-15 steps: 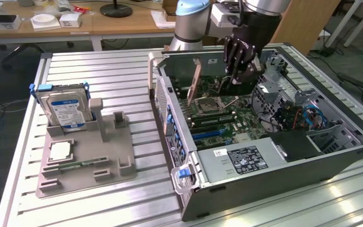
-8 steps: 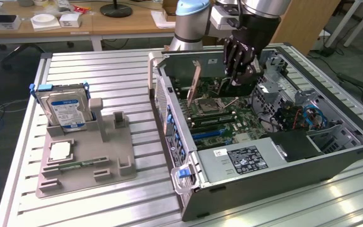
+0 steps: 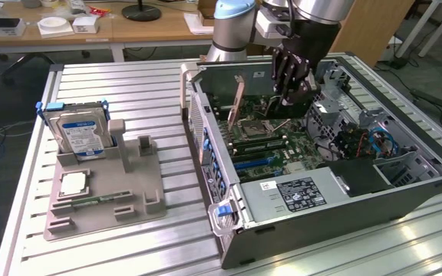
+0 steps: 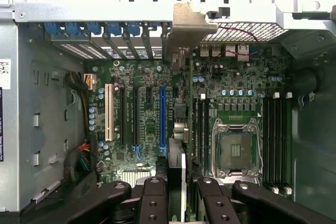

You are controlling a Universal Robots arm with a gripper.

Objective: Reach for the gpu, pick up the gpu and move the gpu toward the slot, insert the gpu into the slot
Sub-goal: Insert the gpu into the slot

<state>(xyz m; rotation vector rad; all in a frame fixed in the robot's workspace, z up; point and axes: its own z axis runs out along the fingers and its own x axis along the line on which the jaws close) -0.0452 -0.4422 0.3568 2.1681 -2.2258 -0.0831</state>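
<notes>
The gpu (image 3: 242, 99) is held by the end effector (image 3: 290, 95) inside the open computer case (image 3: 405, 195), above the green motherboard (image 3: 271, 146). In the exterior view it shows as a thin card standing on its edge, just beside the dark fingers (image 3: 282, 72) and hanging below them. In the wrist view the gpu (image 4: 177, 177) runs straight away from the end effector, seen edge-on, and its metal bracket (image 4: 191, 24) is at the far end, close to the rear wall of the case. The end effector is pinching the gpu between its fingers (image 4: 152, 203), which stand on both sides of the card's near end.

The slot (image 4: 162, 116), the long blue strip, lies on the motherboard just beside the line of the card, on the side away from the processor socket (image 4: 236, 148). The card appears not yet seated; I judge it is above the board and a little off from the slot.

What could go wrong: if the card comes down while it is shifted to the side, its edge may land on the board next to the slot and not enter. A small tilt in the grip could make one end catch first and jam. The bracket may also hit the rear wall of the case. A thin card can slip between the fingers when pressed.
</notes>
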